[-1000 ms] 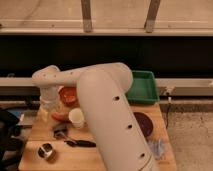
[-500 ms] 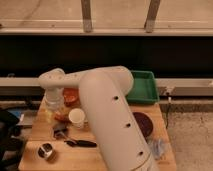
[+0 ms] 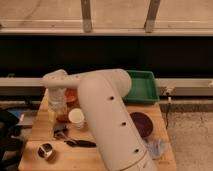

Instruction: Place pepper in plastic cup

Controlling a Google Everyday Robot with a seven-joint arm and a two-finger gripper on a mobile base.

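Note:
The red-orange pepper (image 3: 63,118) lies on the wooden table (image 3: 35,131) at the left, just left of a cream-white cup (image 3: 77,118). My gripper (image 3: 59,109) hangs from the big white arm (image 3: 107,115) straight down over the pepper, its tip at or just above it. The dark grey head of a utensil lies just in front of the pepper, toward the table's near side. The arm hides the middle of the table.
An orange-red bowl (image 3: 71,95) sits behind the gripper. A shiny metal tin (image 3: 46,150) and a utensil's black handle (image 3: 82,143) lie near the front edge. A green tray (image 3: 143,86), a dark red plate (image 3: 142,123) and a grey cloth (image 3: 155,147) are on the right.
The arm's wrist has shifted a little to the right and lowered, bringing the gripper down onto the spot where the pepper lies.

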